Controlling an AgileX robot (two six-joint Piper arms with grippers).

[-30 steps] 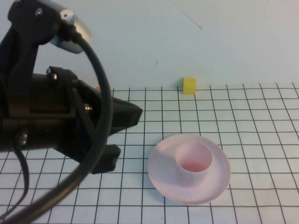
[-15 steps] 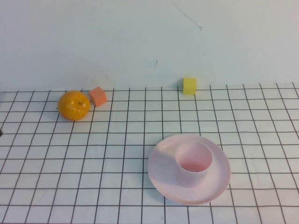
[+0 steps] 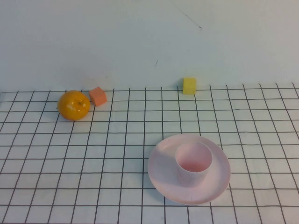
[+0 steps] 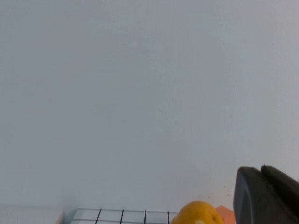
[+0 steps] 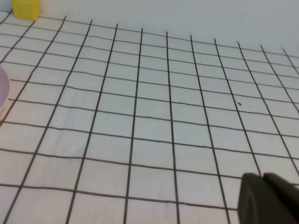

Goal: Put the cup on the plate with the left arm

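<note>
The pale pink cup (image 3: 193, 163) stands upright in the middle of the pale pink plate (image 3: 161, 172), at the front centre of the gridded table. Neither arm shows in the high view. My left gripper (image 4: 261, 170) shows only in the left wrist view. Its dark fingers are closed together and empty, raised and facing the back wall, far from the cup. My right gripper (image 5: 263, 176) shows only in the right wrist view. It is shut and empty, low over the grid to the right of the plate, whose rim (image 5: 2, 91) shows at the edge of that view.
An orange fruit (image 3: 73, 105) and a small orange cube (image 3: 97, 96) sit at the back left. Both also show in the left wrist view, the fruit (image 4: 196, 213) and the cube (image 4: 225, 215). A yellow cube (image 3: 189, 86) sits at the back centre by the wall.
The left arm has drawn back out of the high view on the left, uncovering the orange fruit and the orange cube. The cup and plate have not moved.
</note>
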